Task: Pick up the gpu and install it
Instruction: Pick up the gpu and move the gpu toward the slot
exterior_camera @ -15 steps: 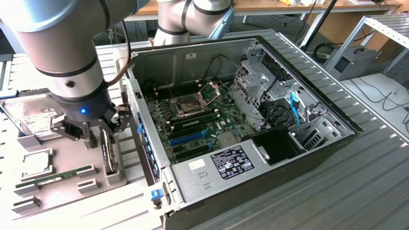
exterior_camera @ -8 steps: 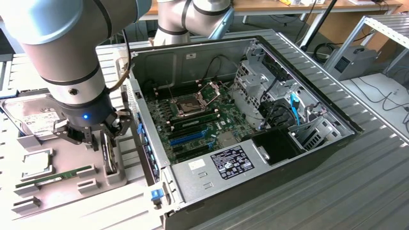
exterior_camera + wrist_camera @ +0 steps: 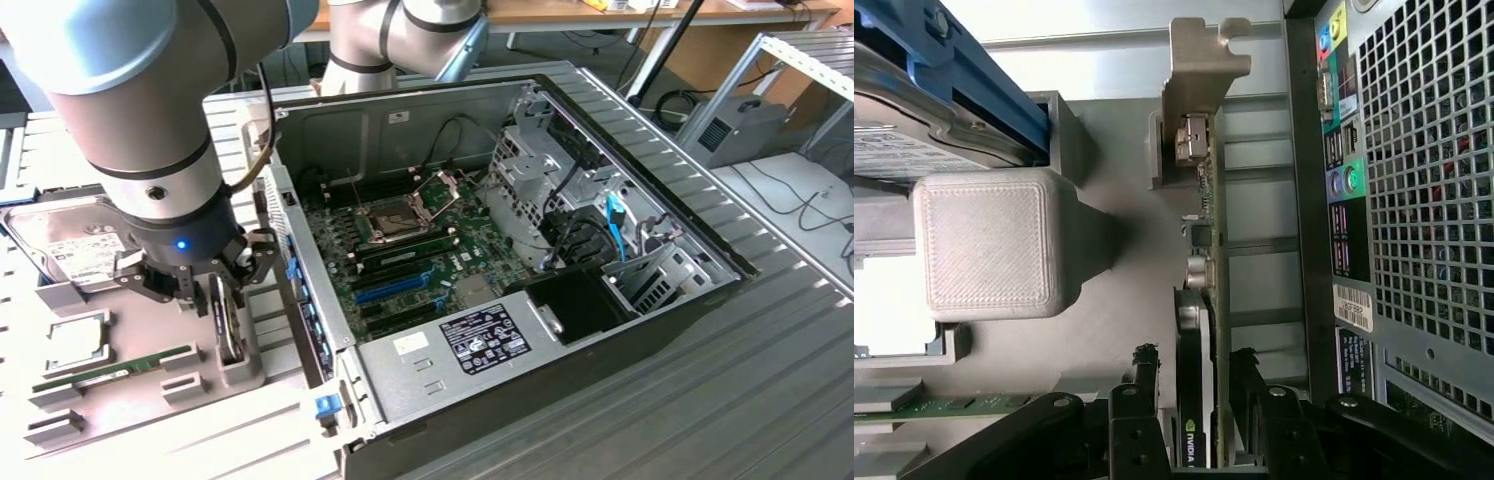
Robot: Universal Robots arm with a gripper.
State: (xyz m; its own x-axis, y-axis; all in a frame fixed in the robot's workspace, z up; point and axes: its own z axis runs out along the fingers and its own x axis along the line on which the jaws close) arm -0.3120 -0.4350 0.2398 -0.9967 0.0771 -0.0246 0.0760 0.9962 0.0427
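The gpu (image 3: pixel 232 340) (image 3: pixel 1209 300) is seen standing on edge in the gray parts fixture (image 3: pixel 134 330), at 9 o'clock of the open computer case (image 3: pixel 400 120) in the exterior view. The gripper (image 3: pixel 220 305) (image 3: pixel 1194 370) is positioned directly over it, jaws open, with one finger on either side of the card. Contact cannot be confirmed.

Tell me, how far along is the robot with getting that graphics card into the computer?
Done: nothing is installed; the gpu stands on edge in its grey holder, outside the computer case. In hand: the hand is down over the card, with open fingers on either side of it, not gripping. Left: gripping, lifting and seating it; the blue slot on the board is empty.
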